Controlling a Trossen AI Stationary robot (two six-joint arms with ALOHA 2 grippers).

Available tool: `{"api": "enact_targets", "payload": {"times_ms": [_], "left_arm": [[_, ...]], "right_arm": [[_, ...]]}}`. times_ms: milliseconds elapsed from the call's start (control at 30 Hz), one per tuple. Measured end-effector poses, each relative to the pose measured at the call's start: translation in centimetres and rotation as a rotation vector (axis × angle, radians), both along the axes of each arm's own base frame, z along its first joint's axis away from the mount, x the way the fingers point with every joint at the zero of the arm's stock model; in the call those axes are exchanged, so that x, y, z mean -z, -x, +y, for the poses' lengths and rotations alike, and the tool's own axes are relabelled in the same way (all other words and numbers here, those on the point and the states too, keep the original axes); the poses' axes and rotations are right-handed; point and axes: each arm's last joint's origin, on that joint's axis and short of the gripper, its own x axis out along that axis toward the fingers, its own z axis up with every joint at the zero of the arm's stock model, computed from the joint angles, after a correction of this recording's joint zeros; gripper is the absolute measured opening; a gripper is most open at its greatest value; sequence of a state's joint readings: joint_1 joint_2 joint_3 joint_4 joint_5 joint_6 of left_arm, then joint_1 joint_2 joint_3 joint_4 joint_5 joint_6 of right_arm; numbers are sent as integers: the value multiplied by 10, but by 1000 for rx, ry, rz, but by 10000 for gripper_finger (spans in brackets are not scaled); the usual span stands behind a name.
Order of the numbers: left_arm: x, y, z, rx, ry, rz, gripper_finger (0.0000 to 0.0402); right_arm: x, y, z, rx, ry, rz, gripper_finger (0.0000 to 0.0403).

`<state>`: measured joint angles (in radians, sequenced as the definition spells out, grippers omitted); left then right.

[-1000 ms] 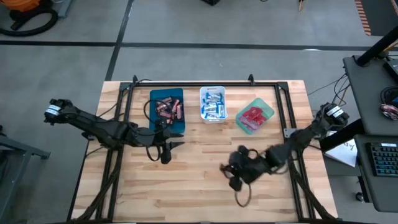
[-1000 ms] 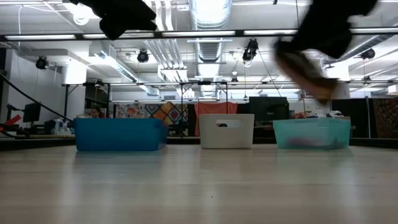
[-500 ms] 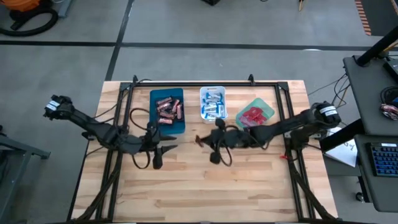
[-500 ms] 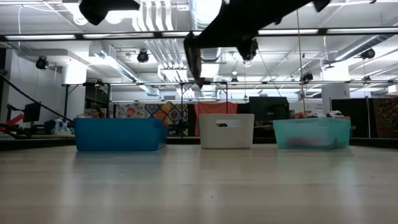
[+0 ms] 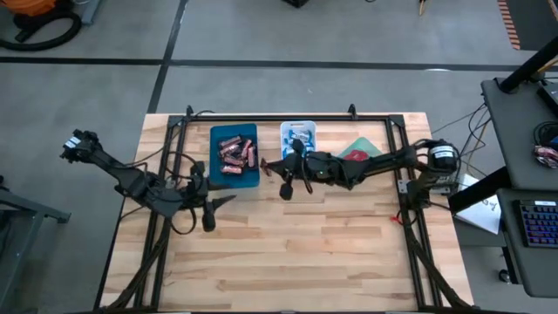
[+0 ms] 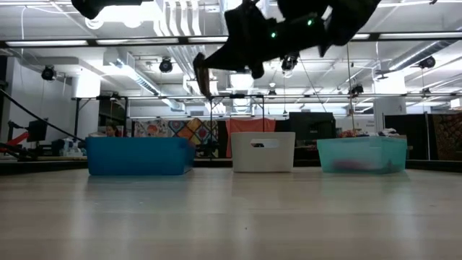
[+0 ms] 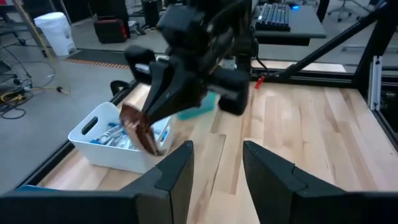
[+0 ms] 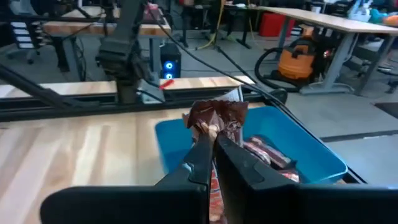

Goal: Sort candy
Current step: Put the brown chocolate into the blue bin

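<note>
Three trays sit in a row at the table's [image 5: 349, 253] far side: left tray [image 5: 235, 155], middle tray [image 5: 297, 144], right tray [image 5: 358, 160], candy [image 5: 235, 154] inside each.

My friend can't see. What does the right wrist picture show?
The right tool is shut on a brown candy, holding it up in front of the blue tray, which has more brown candies inside. The tray sits on a wooden table.

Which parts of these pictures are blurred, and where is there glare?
Left wrist view: the right gripper and its brown candy bar are smeared by motion. Low view: the arms are dark silhouettes against bright ceiling lights. Right wrist view: the candy bar and blue tray look sharp.
</note>
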<state>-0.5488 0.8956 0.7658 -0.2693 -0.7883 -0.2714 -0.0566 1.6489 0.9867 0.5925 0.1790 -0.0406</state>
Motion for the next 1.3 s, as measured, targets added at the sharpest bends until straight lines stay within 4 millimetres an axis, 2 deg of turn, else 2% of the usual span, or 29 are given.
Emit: {"api": "enact_targets", "payload": {"times_ms": [167,367,567,667,833,1067,1300], "left_arm": [[-6,10,6,1,7,-17,123],[-10,22,14,-15,8,-29,123],[-11,26,16,-15,11,-31,123],[-10,25,16,-16,10,-24,123],[-8,23,14,-15,6,-9,123],[-1,18,11,-22,13,17,123],[5,12,6,-21,5,48,123]], "right_arm": [[15,-15,-17,36,0,-12,13],[29,-51,-28,50,13,17,13],[37,-82,-32,49,16,127,13],[39,-89,-33,45,17,233,13],[30,-88,-33,42,11,328,13],[15,-68,-30,10,73,517,13],[21,-54,-20,19,25,656,13]]}}
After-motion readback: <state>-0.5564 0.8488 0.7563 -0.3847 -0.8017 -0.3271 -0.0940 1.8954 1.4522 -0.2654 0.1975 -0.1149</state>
